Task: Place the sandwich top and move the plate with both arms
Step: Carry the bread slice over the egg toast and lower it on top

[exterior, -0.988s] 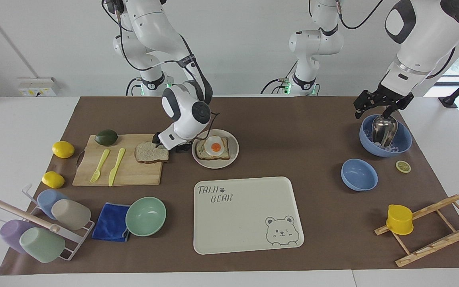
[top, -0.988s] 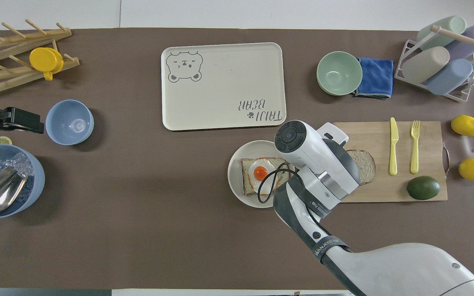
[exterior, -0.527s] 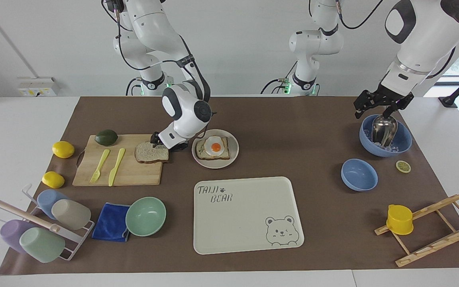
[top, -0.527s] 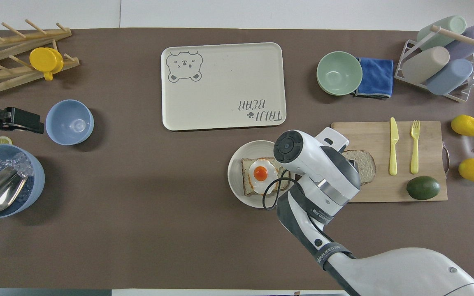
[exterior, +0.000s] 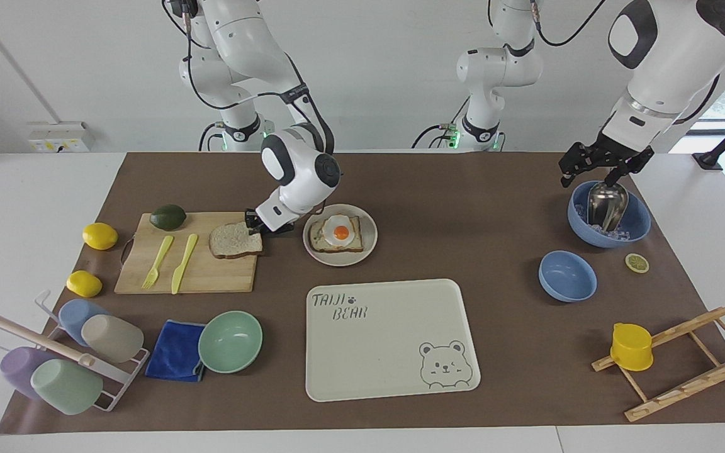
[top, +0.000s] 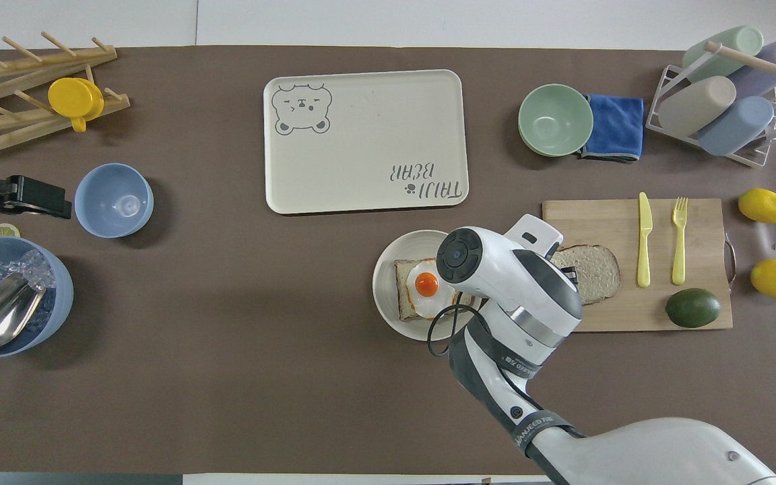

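The sandwich top (exterior: 230, 241) lies on the wooden cutting board (exterior: 211, 277), with its edge beside the plate slightly raised; it also shows in the overhead view (top: 593, 273). My right gripper (exterior: 255, 226) is shut on that raised edge. In the overhead view the wrist covers most of the right gripper (top: 566, 273). The plate (exterior: 367, 246) stands beside the board toward the left arm's end and bears a bread slice with a fried egg (exterior: 337, 234); the plate's rim shows in the overhead view (top: 382, 296). My left gripper (exterior: 595, 167) waits over the rim of a blue bowl (exterior: 636, 229).
The blue bowl holds ice and a metal scoop (exterior: 606, 204). The bear-printed tray (exterior: 387, 352) lies farther from the robots than the plate. A mint green bowl (exterior: 230, 341), a blue cloth (exterior: 174, 349) and a cup rack (exterior: 60, 358) are farther out than the board. The board holds a knife, a fork and an avocado (exterior: 168, 216).
My right gripper has shifted a little and closed, and the slice's edge beside the plate has lifted. The left arm has not moved.
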Robot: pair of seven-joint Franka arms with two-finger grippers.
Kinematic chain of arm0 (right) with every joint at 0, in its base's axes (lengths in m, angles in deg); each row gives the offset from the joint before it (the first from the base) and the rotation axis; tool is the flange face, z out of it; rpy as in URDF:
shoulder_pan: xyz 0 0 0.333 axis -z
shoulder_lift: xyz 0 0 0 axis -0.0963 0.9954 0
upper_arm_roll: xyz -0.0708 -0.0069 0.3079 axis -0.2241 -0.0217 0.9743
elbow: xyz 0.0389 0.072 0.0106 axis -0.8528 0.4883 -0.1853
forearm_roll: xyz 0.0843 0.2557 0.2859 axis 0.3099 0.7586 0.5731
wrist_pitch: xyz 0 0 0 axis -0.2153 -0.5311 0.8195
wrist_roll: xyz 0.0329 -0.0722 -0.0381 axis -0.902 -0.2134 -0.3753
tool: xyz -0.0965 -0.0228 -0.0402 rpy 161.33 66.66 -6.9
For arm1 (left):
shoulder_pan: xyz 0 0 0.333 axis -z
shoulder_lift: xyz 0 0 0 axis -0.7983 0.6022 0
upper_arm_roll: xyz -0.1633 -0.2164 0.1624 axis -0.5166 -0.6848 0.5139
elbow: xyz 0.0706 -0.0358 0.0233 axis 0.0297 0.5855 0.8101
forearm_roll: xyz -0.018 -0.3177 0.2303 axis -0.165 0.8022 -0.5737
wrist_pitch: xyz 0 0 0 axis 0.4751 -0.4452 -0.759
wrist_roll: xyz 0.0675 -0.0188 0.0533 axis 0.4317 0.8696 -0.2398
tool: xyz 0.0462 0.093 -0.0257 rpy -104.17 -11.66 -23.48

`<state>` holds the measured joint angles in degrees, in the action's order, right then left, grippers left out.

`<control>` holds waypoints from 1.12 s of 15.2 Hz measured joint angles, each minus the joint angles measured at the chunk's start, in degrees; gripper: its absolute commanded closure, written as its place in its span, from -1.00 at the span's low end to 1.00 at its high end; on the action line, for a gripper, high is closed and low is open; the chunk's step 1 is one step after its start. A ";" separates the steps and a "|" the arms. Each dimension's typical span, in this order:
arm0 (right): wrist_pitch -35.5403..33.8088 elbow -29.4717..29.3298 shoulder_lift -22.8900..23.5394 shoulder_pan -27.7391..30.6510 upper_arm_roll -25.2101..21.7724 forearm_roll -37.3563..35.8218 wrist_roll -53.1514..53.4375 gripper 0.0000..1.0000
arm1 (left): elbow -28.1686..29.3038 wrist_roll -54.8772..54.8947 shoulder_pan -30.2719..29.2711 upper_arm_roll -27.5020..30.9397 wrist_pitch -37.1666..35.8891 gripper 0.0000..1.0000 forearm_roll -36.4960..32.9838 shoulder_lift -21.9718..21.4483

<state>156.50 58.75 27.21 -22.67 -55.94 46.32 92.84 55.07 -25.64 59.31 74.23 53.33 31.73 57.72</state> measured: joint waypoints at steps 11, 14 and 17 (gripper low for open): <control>-18.88 -27.05 4.47 -4.43 8.42 8.72 -0.79 1.00 | 0.00 0.00 0.00 -0.02 0.00 -1.00 0.00 -0.01; -16.29 -27.97 6.60 -5.00 8.44 11.17 1.59 1.00 | 0.00 0.00 0.00 -0.10 0.00 -1.00 0.00 -0.02; -14.77 -27.72 7.67 -5.06 8.39 12.99 2.82 1.00 | 0.00 0.00 0.00 -0.10 0.00 -1.00 0.00 -0.02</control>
<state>141.74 31.03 34.88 -27.73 -47.55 59.31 95.66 55.07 -25.64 59.31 74.14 53.33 31.73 57.70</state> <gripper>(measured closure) 0.912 0.000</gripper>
